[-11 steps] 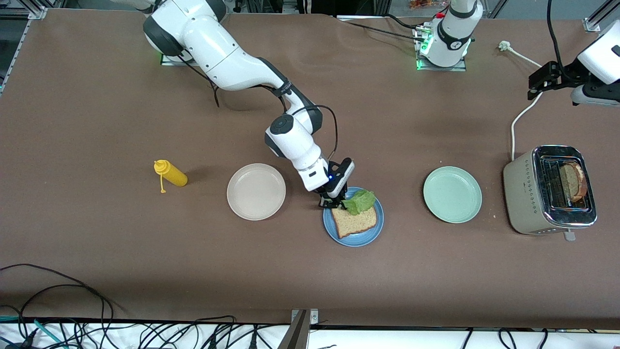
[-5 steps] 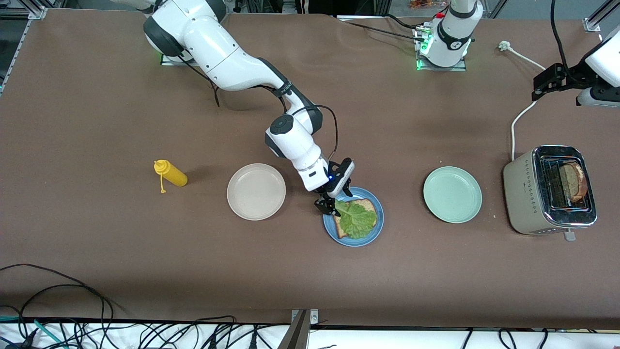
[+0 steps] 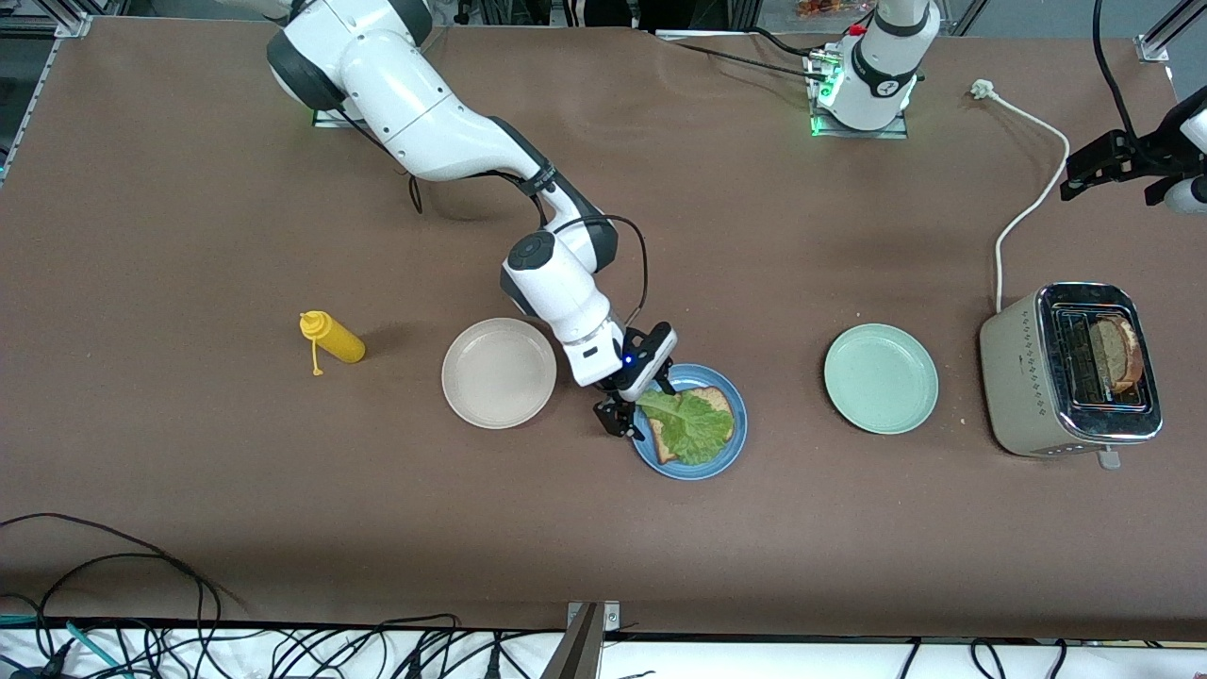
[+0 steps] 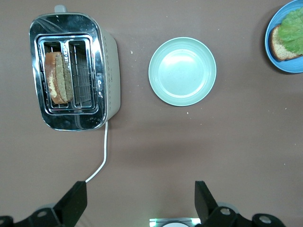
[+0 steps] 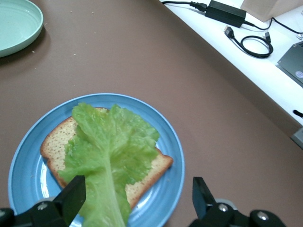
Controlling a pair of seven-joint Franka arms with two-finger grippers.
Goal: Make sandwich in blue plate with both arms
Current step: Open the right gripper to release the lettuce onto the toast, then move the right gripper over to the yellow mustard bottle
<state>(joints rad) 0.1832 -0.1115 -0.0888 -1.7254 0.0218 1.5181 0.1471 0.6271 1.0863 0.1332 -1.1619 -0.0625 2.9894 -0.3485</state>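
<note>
The blue plate [image 3: 734, 451] holds one brown bread slice [image 3: 719, 400] with the green lettuce leaf [image 3: 693, 429] lying flat on it. My right gripper [image 3: 634, 407] is open low over the plate's rim. In the right wrist view the open gripper [image 5: 137, 201] has the lettuce's [image 5: 111, 151] stem end between its jaws, above the bread [image 5: 54, 142] and plate [image 5: 170, 142]. A second bread slice [image 3: 1117, 354] stands in the toaster [image 3: 1018, 377]. My left gripper [image 3: 1075, 174] is open and empty, up over the table by the power cord. The left wrist view shows the open gripper [image 4: 139, 201], toaster [image 4: 109, 61] and slice [image 4: 57, 78].
A beige-white plate [image 3: 499, 372] lies beside the blue plate toward the right arm's end. A yellow mustard bottle [image 3: 332, 338] lies further that way. A mint-green plate [image 3: 881, 377] lies between the blue plate and the toaster. A white power cord [image 3: 1023, 212] runs from the toaster.
The lettuce was bunched in the right gripper over the plate; it now lies flat on the bread. The right gripper has opened and drawn back. The left gripper moved toward the left arm's end.
</note>
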